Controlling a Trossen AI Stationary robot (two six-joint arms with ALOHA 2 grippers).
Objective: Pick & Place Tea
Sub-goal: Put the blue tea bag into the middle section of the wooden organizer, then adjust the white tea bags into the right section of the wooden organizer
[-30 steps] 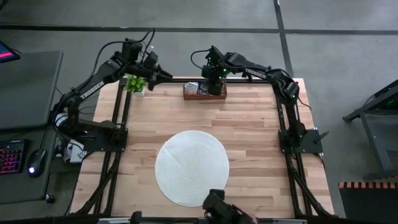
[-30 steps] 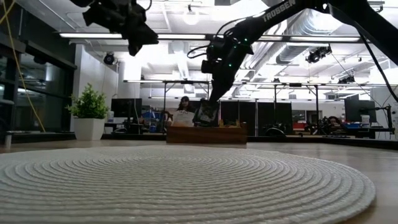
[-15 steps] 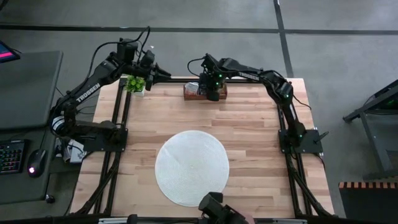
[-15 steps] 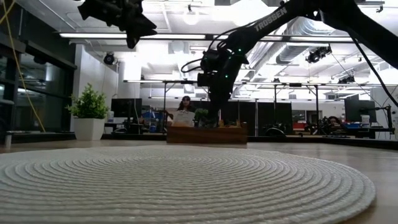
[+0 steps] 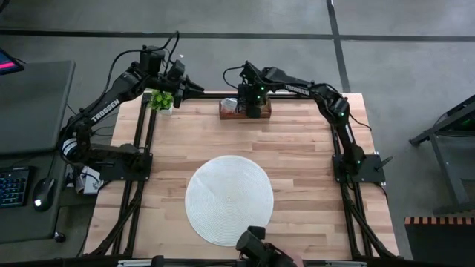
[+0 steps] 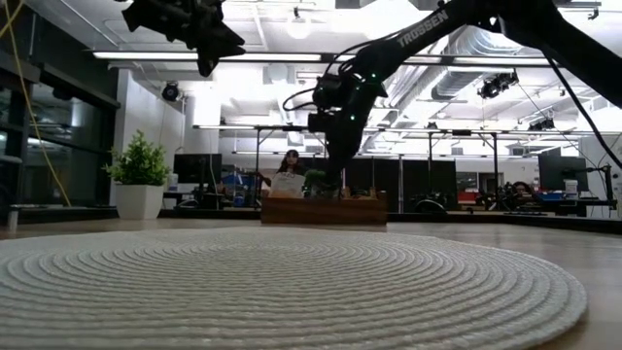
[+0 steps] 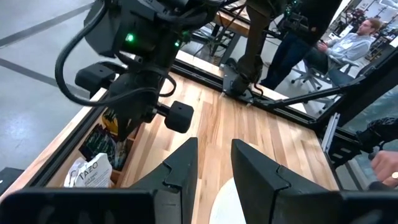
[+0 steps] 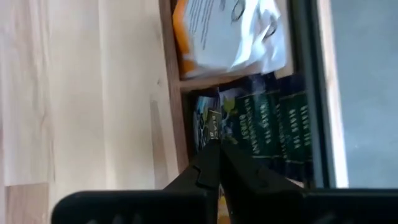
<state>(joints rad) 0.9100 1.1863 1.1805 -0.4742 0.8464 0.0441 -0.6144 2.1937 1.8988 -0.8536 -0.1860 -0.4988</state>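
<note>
The brown wooden tray [image 5: 243, 109] stands at the table's far edge and holds tea sachets: white-and-orange ones [image 8: 230, 31] in one compartment, black ones [image 8: 267, 124] in the middle one. My right gripper [image 8: 215, 145] reaches down into the middle compartment, shut on a black sachet [image 8: 209, 121]. In the low view its fingers [image 6: 332, 180] dip behind the tray's near wall [image 6: 323, 210]. My left gripper [image 7: 214, 155] hangs open and empty, high over the far left corner [image 5: 194, 87]. The round white mat [image 5: 228, 199] lies bare near the front. My right gripper pinches one edge of the black sachet [image 8: 211, 134] between its two fingertips. The fingers slant steeply down from the table's right side. The sachet stands on edge inside the tray's middle compartment, in front of the other black sachets; what its lower edge rests on is hidden.
A small potted plant [image 5: 161, 99] sits at the far left corner, below my left arm. A dark camera mount [image 5: 256, 248] stands at the front edge. Bare wood lies between mat and tray [image 5: 297, 141]. People [image 7: 348, 43] are beyond the table's right side.
My right gripper has come down with the black sachet, which hung above the tray a second ago and now stands inside the middle compartment, behind the tray's wall.
</note>
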